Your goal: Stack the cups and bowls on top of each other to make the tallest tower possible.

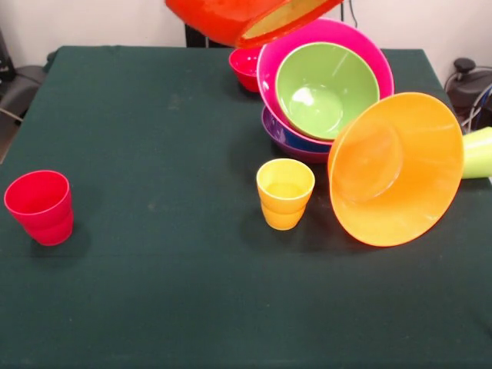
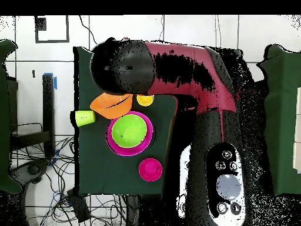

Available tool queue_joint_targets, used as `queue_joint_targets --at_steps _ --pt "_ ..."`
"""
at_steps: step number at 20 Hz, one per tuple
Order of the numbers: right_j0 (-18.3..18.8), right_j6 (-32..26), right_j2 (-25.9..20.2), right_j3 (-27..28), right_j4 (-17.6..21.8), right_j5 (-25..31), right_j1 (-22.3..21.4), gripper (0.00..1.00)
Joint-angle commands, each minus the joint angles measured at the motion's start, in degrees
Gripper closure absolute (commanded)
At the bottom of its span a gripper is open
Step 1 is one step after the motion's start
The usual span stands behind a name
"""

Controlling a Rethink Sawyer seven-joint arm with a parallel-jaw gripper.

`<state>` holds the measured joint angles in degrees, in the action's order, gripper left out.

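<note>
The red-orange bowl (image 1: 231, 19) hangs tilted in the air at the top edge, above the tower, held by my gripper (image 2: 120, 70), whose tips are hidden. The tower leans: a purple bowl (image 1: 288, 146) is lowest, a blue rim (image 1: 301, 141) shows above it, then the pink bowl (image 1: 338, 38) with the lime green bowl (image 1: 327, 88) inside. The light orange bowl (image 1: 396, 169) stands on edge against the tower. The yellow cup (image 1: 284, 192) stands in front of it. The red cup (image 1: 40, 206) stands far left. The lime green cup (image 1: 478, 152) lies at the right edge.
The small red bowl (image 1: 246, 65) sits behind the tower, near the table's far side. The dark green tablecloth (image 1: 154, 292) covers the table. In the overhead view the arm (image 2: 176, 70) covers the table's upper part and hides the red cup.
</note>
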<state>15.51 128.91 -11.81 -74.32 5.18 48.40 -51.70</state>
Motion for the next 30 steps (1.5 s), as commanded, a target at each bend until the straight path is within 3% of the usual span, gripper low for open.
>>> queue_joint_targets --at_steps 1,13,30 --pt "-3.2 -2.4 -3.0 -7.3 0.9 2.4 0.4 1.0" --pt "-5.0 1.0 -1.9 -10.4 0.9 -5.0 2.2 1.0" --pt "-4.2 0.8 -2.2 -12.3 1.5 -12.3 5.4 1.0"
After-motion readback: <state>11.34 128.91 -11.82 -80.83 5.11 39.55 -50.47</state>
